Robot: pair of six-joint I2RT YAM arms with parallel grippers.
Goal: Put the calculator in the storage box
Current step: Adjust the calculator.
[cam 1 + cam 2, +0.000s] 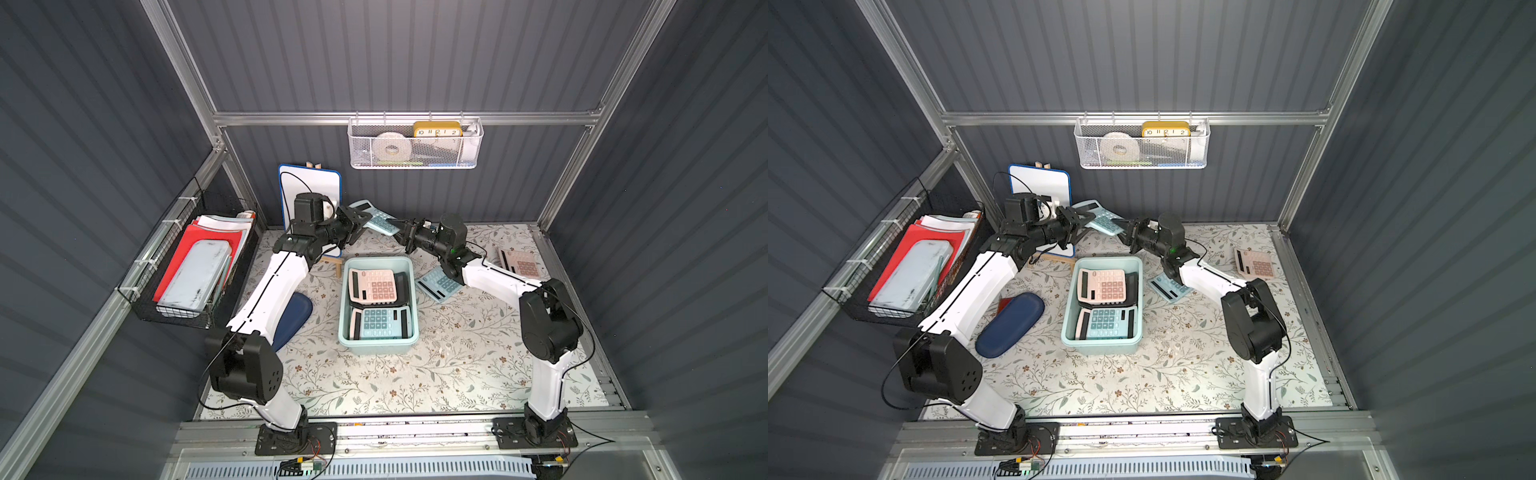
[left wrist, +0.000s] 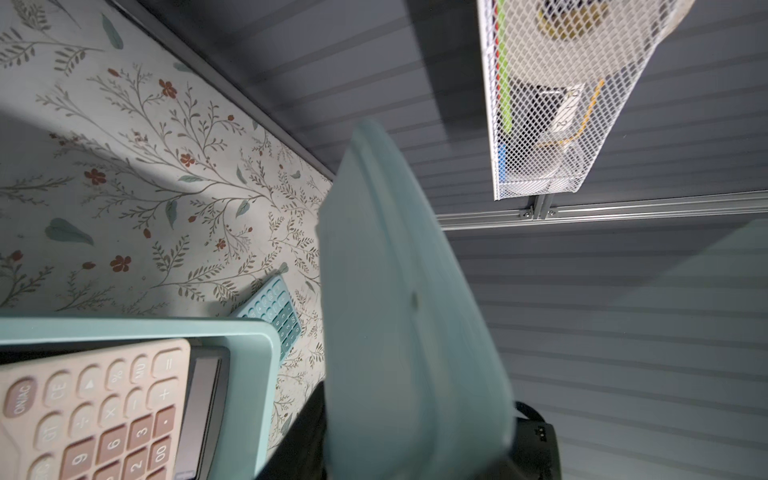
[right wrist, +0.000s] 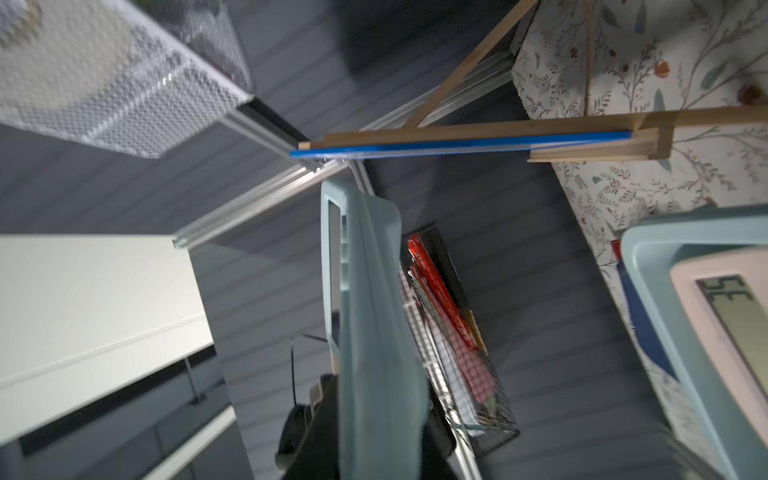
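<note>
Teal calculator shows its back in left wrist view, display in right.

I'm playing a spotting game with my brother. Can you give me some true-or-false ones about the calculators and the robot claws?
1. The left claw and the right claw both grip one blue calculator in the air, outside the storage box. True.
2. The storage box is empty. False: a pink calculator and a second blue calculator lie in it.
3. On the table, outside the box, lies another pink calculator. True.
4. The white mesh basket on the wall is empty. False: a yellow clock and a tape roll sit in it.
</note>
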